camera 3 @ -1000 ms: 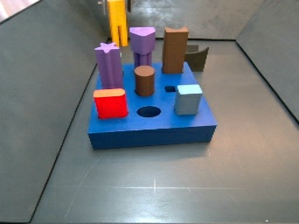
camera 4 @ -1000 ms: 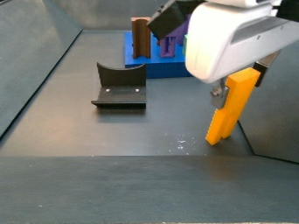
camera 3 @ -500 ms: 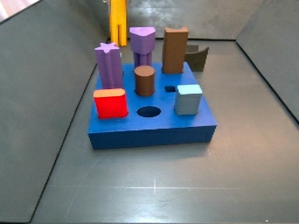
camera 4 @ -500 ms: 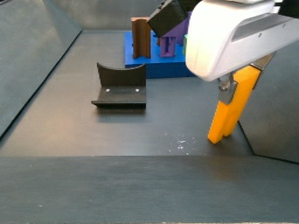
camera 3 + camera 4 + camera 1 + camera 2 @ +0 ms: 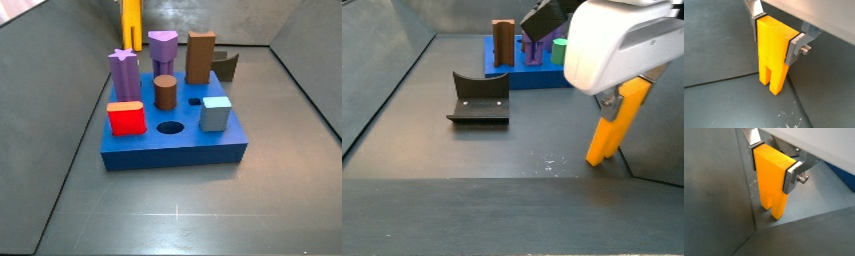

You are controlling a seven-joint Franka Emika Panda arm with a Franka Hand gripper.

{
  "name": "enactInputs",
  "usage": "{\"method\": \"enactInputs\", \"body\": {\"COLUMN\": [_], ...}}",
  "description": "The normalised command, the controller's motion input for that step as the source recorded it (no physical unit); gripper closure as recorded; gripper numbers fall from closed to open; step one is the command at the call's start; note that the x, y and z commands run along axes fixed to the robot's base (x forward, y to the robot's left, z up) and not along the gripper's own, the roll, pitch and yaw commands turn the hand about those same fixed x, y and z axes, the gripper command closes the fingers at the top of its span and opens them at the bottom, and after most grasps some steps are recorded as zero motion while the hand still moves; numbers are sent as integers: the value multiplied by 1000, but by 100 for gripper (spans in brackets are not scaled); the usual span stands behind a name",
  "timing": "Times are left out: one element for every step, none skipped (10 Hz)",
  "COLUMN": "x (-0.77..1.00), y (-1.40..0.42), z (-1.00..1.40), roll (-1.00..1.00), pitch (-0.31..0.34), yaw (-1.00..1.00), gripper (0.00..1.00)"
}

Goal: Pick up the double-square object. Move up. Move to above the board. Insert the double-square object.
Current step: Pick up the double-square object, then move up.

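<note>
The double-square object (image 5: 773, 60) is a tall orange-yellow block with a groove at its lower end. My gripper (image 5: 775, 37) is shut on its upper part, one silver finger on each side; both wrist views show this (image 5: 773, 168). In a side view the object (image 5: 616, 125) (image 5: 132, 22) hangs under the white gripper body (image 5: 619, 45), its lower end near the dark floor by the wall. In a side view it shows behind the board. The blue board (image 5: 174, 148) lies apart from it, with a round hole (image 5: 170, 127) open.
On the board stand a purple star peg (image 5: 123, 72), a purple peg (image 5: 162, 50), a brown rectangular peg (image 5: 199, 57), a brown cylinder (image 5: 164, 92), a red block (image 5: 126, 117) and a light blue block (image 5: 215, 112). The fixture (image 5: 478, 97) stands on the floor beside the board.
The gripper and the held double-square object have shifted slightly sideways, toward the wall in a side view. The board and pegs have not moved.
</note>
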Motion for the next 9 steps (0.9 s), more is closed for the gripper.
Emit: {"method": "enactInputs", "body": {"x": [0, 0, 0, -55, -82, -58, -44, -32, -21], "y": [0, 0, 0, 26, 14, 10, 9, 7, 4], "z": [0, 0, 833, 818, 737, 598, 478, 360, 241], "roll": [0, 0, 0, -14, -5, 27, 44, 53, 58], "pitch": [0, 0, 0, 25, 43, 52, 63, 73, 82], "yaw": [0, 0, 0, -36, -43, -39, -29, -12, 3], "gripper": [100, 100, 100, 100, 100, 100, 100, 100, 100]}}
